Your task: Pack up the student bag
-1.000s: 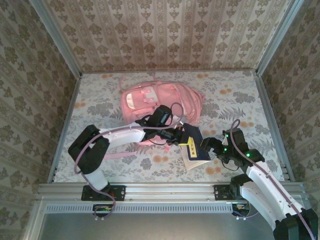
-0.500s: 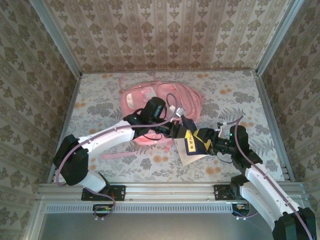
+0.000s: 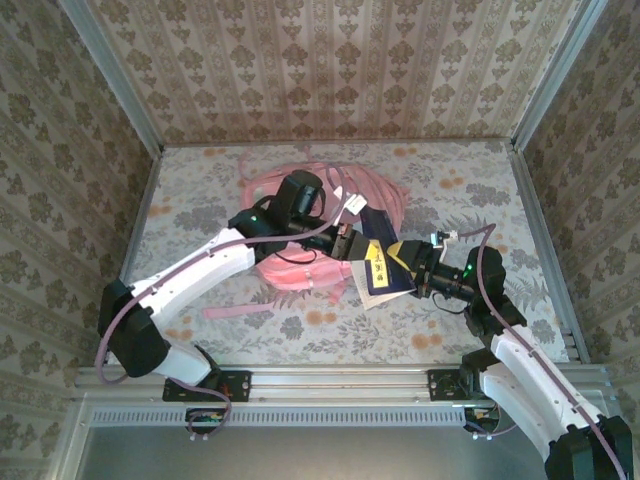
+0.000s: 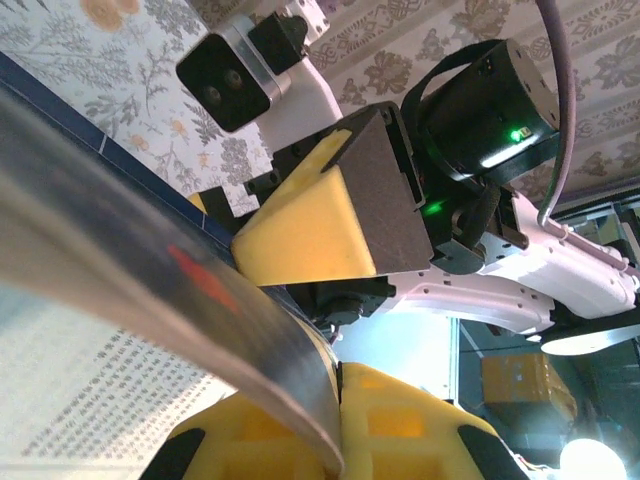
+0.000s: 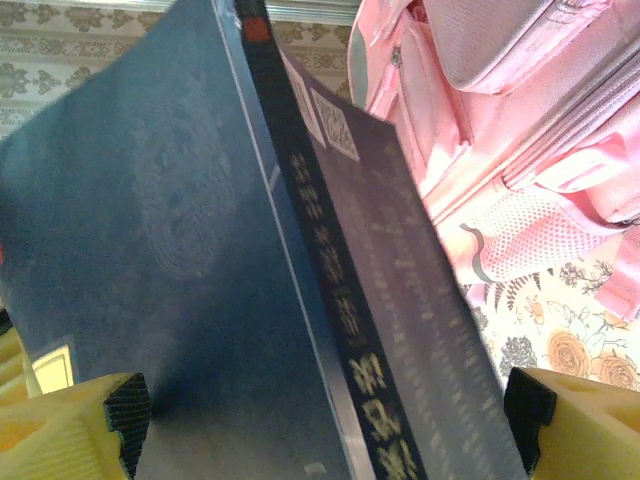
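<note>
The left gripper [image 3: 352, 247] is clamped on a dark blue book [image 3: 380, 270]; the right gripper [image 3: 403, 272] straddles the book's other edge with jaws spread wide, not clearly gripping. Best to steady that edge, then tip the book toward the pink backpack [image 3: 300, 272], just behind. Open table [image 3: 480, 190] lies to the right.

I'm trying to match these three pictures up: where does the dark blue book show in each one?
Top external: the book is centre-right, between the two claws, at the pink bag's near-right edge.
Left wrist: its printed page and dark edge run across the lower left.
Right wrist: its blue cover and lettered spine take up most of the picture.
Shared landmark: the flowered tabletop.
</note>
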`<act>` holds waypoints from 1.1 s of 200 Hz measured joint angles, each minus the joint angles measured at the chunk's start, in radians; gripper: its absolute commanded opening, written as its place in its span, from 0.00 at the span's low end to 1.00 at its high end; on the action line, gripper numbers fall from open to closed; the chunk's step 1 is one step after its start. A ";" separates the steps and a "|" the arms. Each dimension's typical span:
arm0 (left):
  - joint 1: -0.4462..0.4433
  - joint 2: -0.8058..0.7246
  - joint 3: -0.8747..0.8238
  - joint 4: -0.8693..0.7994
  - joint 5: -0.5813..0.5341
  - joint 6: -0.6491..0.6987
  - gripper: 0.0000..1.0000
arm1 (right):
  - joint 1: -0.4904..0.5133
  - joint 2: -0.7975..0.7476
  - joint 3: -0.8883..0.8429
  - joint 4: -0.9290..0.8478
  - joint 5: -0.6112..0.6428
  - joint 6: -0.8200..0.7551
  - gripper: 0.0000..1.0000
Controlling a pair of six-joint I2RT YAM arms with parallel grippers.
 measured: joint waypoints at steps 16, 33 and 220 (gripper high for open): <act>0.011 0.000 0.007 -0.006 0.002 0.016 0.00 | 0.001 0.006 0.000 0.038 0.000 0.019 0.97; 0.018 0.003 0.014 -0.015 0.003 0.032 0.00 | 0.003 0.009 -0.001 0.089 -0.008 0.044 0.94; 0.121 0.028 -0.161 0.030 -0.033 -0.012 0.64 | 0.002 -0.006 -0.002 -0.039 0.032 -0.079 0.00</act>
